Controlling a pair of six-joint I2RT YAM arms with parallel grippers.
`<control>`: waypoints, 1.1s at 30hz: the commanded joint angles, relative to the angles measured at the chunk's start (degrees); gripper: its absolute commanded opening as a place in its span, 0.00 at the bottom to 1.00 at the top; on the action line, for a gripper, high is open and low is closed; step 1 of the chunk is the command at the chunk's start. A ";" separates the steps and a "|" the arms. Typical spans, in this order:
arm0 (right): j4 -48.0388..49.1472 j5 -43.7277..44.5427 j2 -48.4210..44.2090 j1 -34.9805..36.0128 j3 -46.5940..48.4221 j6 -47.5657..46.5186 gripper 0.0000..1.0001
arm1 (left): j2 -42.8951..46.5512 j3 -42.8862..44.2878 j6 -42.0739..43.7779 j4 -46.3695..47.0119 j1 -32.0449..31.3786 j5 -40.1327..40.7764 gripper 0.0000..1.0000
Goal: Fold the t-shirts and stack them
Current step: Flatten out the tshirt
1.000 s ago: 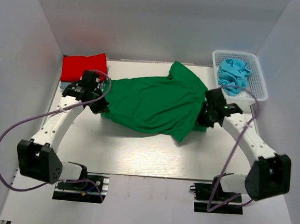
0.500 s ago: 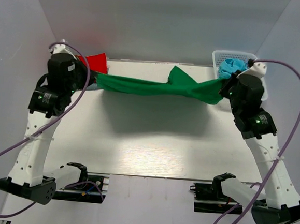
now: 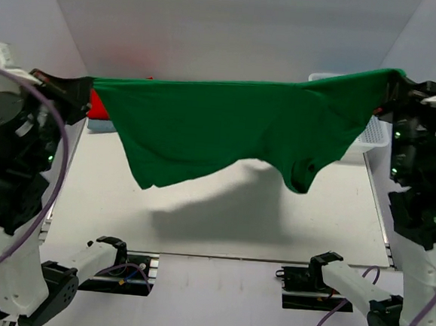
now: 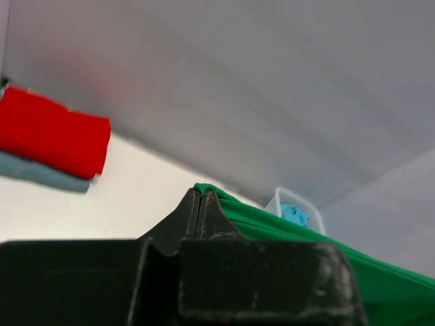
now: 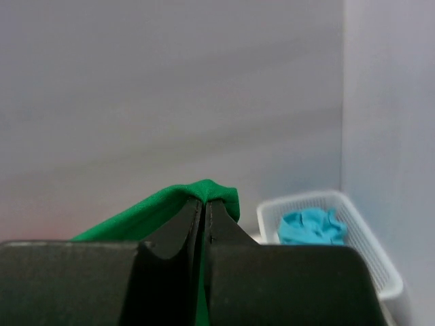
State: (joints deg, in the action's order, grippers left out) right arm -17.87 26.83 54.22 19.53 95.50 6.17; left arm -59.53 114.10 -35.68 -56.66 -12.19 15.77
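Left gripper, right gripper: I clamp both on dark green cloth t-shirt | crumpled turquoise cloth shirt shows only from wrists.

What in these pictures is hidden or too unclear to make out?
- Top view: the held-up green t-shirt covers most of the basket and the red t-shirt.
- Left wrist view: the body of the left claw blocks everything below it.
- Right wrist view: the right claw hides most of the green t-shirt; the turquoise cloth is too small to count.
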 commanded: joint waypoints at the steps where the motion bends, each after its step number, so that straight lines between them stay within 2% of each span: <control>1: 1.70 -3.70 -2.62 -0.28 5.12 -3.71 0.00 | 1.95 6.63 3.07 -1.60 0.23 0.75 0.00; 4: 0.03 -9.85 -5.25 -0.28 9.16 -5.29 0.00 | 4.67 8.94 4.47 -1.09 0.23 -0.91 0.00; 7: -1.02 -20.39 -9.02 -0.37 11.27 -5.91 0.00 | 7.22 11.92 5.10 -0.29 0.23 -1.44 0.00; 10: -3.14 -25.58 -11.49 -0.28 13.74 -4.77 0.00 | 8.98 13.16 5.10 -0.29 0.23 -1.44 0.00; 15: -5.42 -27.71 -14.13 -0.37 14.45 -2.84 0.00 | 11.54 13.16 5.62 -0.29 0.23 -4.16 0.00; 20: -6.30 -29.03 -14.23 -0.28 12.17 -2.04 0.00 | 12.07 12.12 5.10 -2.21 0.23 -2.86 0.00; 24: -2.63 -27.09 -14.40 -0.19 1.92 -1.87 0.00 | 12.07 3.78 5.10 -0.38 0.23 -1.44 0.00; 26: 0.27 -23.15 -13.96 -0.19 -1.44 -1.78 0.00 | 11.36 -2.28 4.49 0.67 0.23 0.04 0.00; 28: 1.43 -21.39 -13.35 -0.19 -8.80 -1.69 0.00 | 10.57 -7.29 4.48 2.95 0.23 0.05 0.00; 33: 9.69 -16.64 -8.45 -0.37 -25.09 -1.43 0.00 | 7.59 -27.50 2.64 11.46 0.23 5.40 0.00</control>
State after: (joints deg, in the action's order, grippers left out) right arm -15.49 4.69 41.89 19.51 75.46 4.19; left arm -48.73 93.69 -31.86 -49.84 -12.16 16.45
